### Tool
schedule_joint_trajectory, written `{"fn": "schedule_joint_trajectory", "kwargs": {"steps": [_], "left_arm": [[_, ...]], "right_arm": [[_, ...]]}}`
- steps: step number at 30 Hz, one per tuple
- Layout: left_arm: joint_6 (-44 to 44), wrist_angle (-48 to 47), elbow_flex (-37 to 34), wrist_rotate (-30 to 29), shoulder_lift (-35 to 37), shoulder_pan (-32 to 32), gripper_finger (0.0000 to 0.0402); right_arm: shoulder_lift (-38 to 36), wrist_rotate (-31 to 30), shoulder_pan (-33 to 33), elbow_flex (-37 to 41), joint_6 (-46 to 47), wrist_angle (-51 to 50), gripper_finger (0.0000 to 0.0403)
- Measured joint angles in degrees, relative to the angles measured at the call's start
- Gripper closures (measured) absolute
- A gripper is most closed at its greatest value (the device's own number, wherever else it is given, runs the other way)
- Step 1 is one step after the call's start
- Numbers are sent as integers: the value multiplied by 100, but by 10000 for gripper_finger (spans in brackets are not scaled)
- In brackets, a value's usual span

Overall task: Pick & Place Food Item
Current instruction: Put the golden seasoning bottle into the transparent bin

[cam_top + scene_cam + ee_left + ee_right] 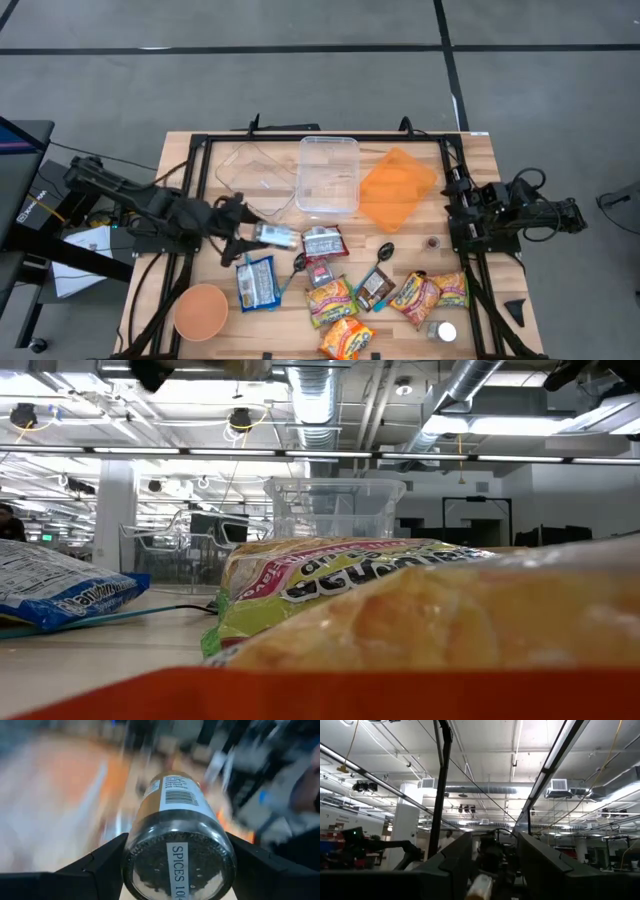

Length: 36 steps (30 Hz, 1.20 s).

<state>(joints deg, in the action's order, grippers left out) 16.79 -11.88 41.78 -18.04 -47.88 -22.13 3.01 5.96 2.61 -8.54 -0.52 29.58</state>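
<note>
Your spice jar [275, 236] is clamped lying sideways in the left claw [250, 234], held above the tabletop [470, 150] just right of the arm's wrist and near the clear lid [255, 178]. In the left wrist view the jar [178, 845] fills the gap between both fingers [95, 870], dark contents and a "SPICES" label legible; everything behind it is smeared and cannot be made out. Just right of the jar lies a silver snack packet [323, 243]; below it a blue packet [257, 283]. The clear container [329, 174] and the orange lid [397, 187] sit farther back. You have the right claw [455, 212] parked at the right edge; its wrist view shows a gap between its fingers [455, 855], nothing held. The low view is largely blocked by a yellow packet [470, 610].
</note>
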Motion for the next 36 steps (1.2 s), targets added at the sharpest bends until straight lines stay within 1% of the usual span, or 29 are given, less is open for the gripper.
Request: {"fn": "schedule_joint_trajectory", "kwargs": {"steps": [2, 6, 9, 11, 13, 16, 19, 21, 23, 26, 29, 33, 36], "left_arm": [[-593, 1182, -306, -191, -39, 7, 129], [-1763, 3777, -1022, -607, -341, 9, 129], [-2550, 5875, -1476, -564, -767, 134, 129], [-2873, 7242, -1668, -242, -1122, 317, 129], [-2990, 8352, -1735, 173, -1532, 595, 129], [-2953, 9547, -1664, 652, -2133, 1026, 129], [-2625, 9992, -1440, 1163, -2670, 1445, 129], [-2399, 10034, -1166, 1508, -2973, 1665, 129], [-2251, 10084, -904, 1718, -3242, 1799, 129], [-2233, 10087, -524, 1985, -3610, 1845, 129], [-2231, 10132, -218, 2312, -3829, 1829, 129], [-2237, 10171, 33, 2578, -3928, 1784, 129], [-2251, 10183, 133, 2629, -3928, 1704, 129]], "right_arm": [[0, -33, 0, 0, -125, -84, 249], [14, -324, 0, 0, -228, -134, 249], [60, -345, 0, 2, -327, -241, 249], [157, -345, 0, -2, -443, -189, 249], [270, -348, -3, 2, -464, -168, 249], [527, -353, -11, 0, -554, 13, 248], [885, -466, -11, -62, -596, 66, 238], [1212, -476, -11, -214, -596, 104, 225], [1601, -475, -11, -395, -597, 90, 208], [2254, -476, -11, -717, -617, 85, 177], [2860, -476, -11, -1113, -779, 106, 152], [3797, -474, -1, -1525, -1111, 746, 143], [4430, -476, 39, -1725, -1447, 1255, 143]]}}
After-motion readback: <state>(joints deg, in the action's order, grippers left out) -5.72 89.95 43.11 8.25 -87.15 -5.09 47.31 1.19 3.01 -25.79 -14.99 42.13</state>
